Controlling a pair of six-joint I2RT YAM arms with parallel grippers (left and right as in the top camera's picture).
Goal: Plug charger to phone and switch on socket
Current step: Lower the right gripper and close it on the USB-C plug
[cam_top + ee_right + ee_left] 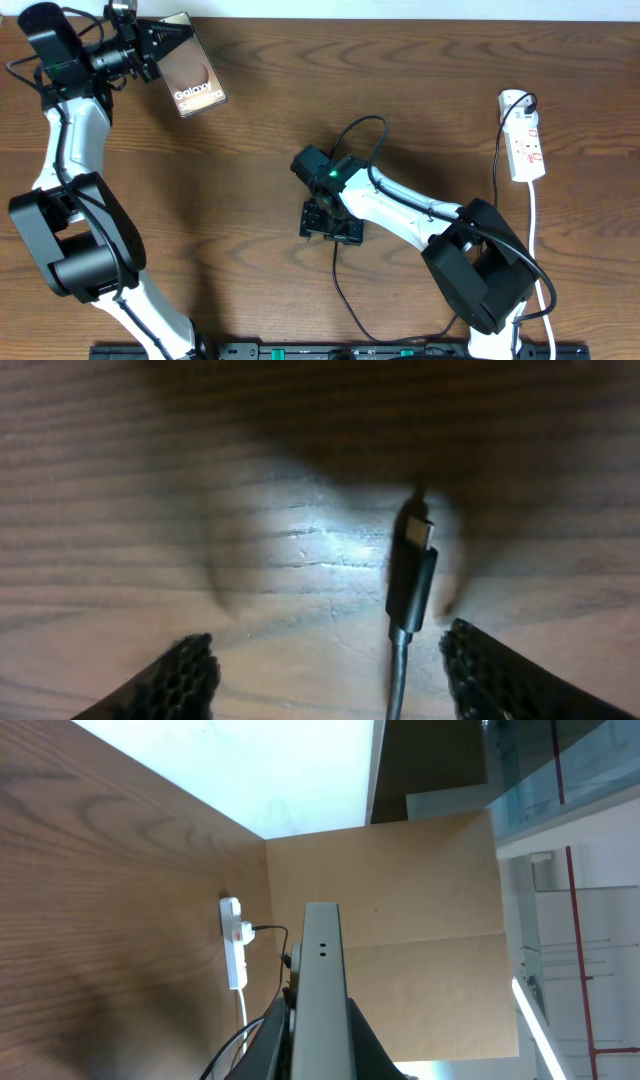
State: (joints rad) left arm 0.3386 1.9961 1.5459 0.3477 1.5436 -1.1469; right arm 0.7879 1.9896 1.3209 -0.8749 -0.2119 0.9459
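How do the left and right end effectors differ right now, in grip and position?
Grip: the left end effector is shut on the phone; the right end effector is open and holds nothing.
Position: the left is at the far-left corner of the table; the right is mid-table, pointing down over the charger's plug tip, which lies untouched.
Shared: both are well away from the socket.
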